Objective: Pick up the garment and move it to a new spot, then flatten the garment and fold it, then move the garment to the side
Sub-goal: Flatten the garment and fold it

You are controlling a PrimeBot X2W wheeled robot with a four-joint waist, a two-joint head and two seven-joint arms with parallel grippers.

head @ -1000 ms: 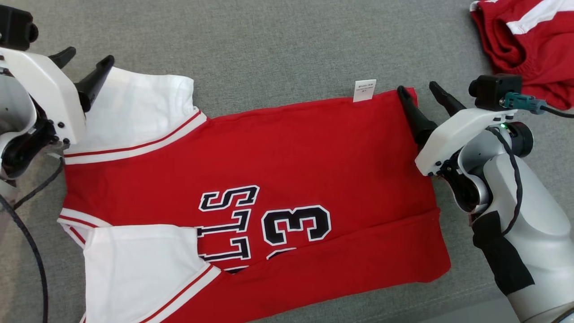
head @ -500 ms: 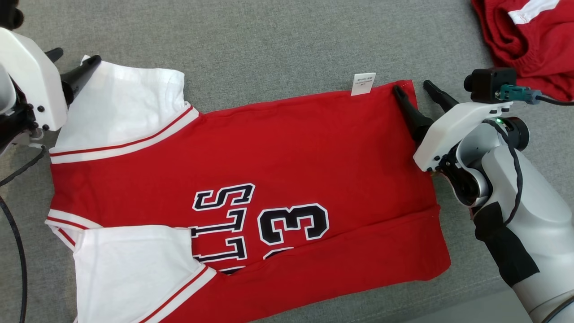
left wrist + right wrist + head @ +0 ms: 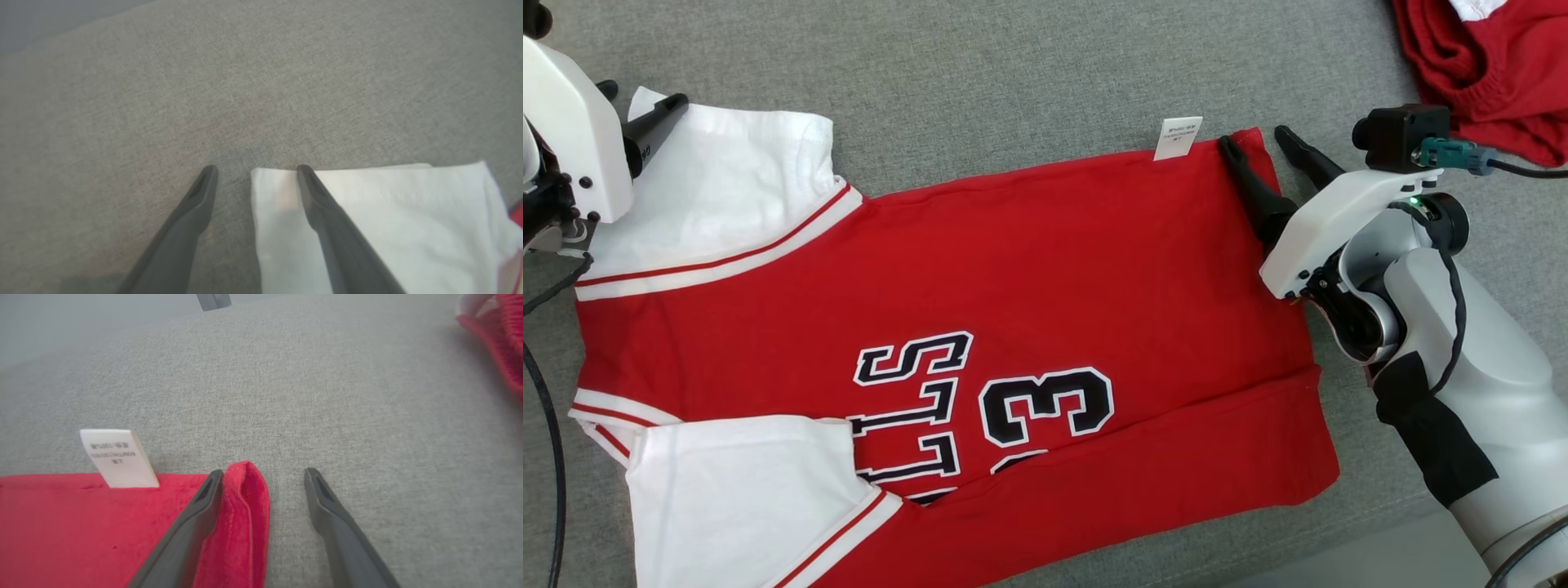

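Near edge: the garment [image 3: 1013,269], a red jersey, lies spread on the grey surface [image 3: 1013,73]. Its near strip [image 3: 1160,457] is already turned up over the body, and the near white sleeve [image 3: 743,490] is laid across the black print [image 3: 1045,404].
Long axis: it runs side to side across the robot, shoulders at its left and hem at its right.
Far edge: not yet folded. It lies flat and single along the side away from the robot.
Left gripper [image 3: 641,94]: its fingers are spread and pinch nothing. It sits at the outer corner of the far white sleeve [image 3: 727,180]. In the left wrist view one finger lies over the sleeve [image 3: 388,212], the other over bare surface, and the corner lies in the gap.
Right gripper [image 3: 1255,137]: also spread and empty, at the far hem corner. In the right wrist view one finger rests on red cloth, the curled hem corner [image 3: 245,506] stands between the two, and the other finger is over bare surface.
White label [image 3: 1178,137]: sticks out of the far edge, just beside the right gripper on its inner side.
Nearer arm: neither; each has its own far corner.
Coming move, judged: close on both corners, then draw the far edge toward the robot, across the long axis.
Beyond: a second red garment [image 3: 1486,73] lies bunched at the far right, well apart.
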